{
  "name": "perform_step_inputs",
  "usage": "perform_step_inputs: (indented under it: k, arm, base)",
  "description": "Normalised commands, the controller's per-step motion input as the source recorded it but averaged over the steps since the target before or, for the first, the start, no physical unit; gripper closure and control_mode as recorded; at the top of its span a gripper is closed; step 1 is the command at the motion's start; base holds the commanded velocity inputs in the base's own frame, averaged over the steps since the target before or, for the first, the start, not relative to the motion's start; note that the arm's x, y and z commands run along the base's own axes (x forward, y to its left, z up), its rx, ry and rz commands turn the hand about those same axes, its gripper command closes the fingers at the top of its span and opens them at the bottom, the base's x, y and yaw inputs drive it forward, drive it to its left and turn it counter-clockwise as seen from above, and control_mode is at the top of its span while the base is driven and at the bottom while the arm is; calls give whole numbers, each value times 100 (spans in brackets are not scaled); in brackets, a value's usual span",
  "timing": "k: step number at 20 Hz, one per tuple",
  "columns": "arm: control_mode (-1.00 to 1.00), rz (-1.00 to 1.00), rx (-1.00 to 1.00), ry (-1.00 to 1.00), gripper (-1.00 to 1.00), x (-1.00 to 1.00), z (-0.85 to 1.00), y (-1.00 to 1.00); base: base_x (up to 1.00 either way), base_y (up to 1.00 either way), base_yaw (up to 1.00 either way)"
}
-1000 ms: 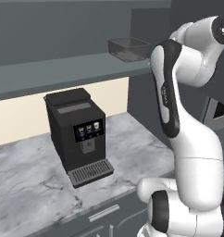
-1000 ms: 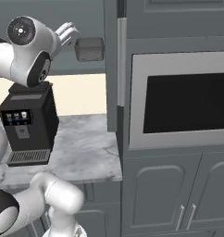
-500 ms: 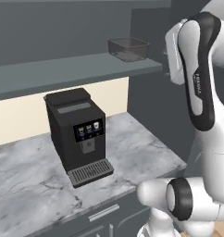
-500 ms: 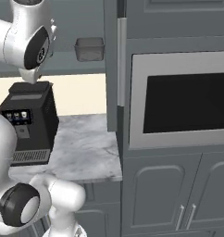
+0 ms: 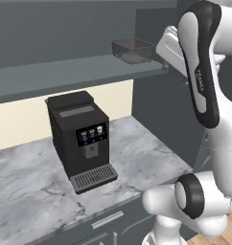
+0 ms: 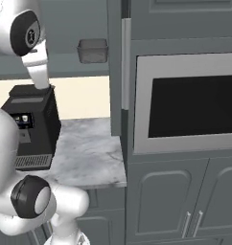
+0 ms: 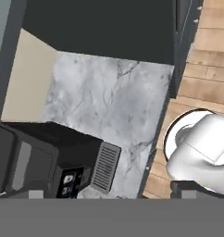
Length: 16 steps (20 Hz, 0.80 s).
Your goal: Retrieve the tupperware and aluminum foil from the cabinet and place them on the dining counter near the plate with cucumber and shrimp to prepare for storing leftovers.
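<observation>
While the small dark grey plastic tupperware tub [image 5: 133, 50] sits at the grey cabinet shelf [image 5: 65, 72] edge, jaws spread, a high approach risks knocking it off.

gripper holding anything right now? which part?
Nothing is held. In the hand view the fingers stand wide apart with the marble counter, coffee machine, wooden floor and a white robot link beyond them. The small dark grey plastic tub sits untouched on the cabinet shelf.

I see the small dark grey plastic tupperware tub [image 5: 133, 50] sitting upright on the plain grey cabinet shelf [image 5: 65, 74], near its right end. Below, the tall black coffee machine [image 5: 79, 139] stands on the short grey-white marble desk [image 5: 142, 155], against the cream wall.
</observation>
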Motion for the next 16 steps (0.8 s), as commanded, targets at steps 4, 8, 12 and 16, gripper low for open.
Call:
perform_step_inputs:
  k: [4, 8, 12, 16]
  arm:
    - [-100, 68, -14, -25, -100, 3, -2, -7]
    - [-100, 57, -10, -49, -100, 24, -14, 0]
    - [-100, 55, -11, -49, -100, 40, -16, 0]
    - [-100, 57, -13, -41, -100, 60, -20, 0]
  base:
    - [0, 0, 0]
    - [0, 0, 0]
    - [0, 0, 0]
    - [0, 0, 0]
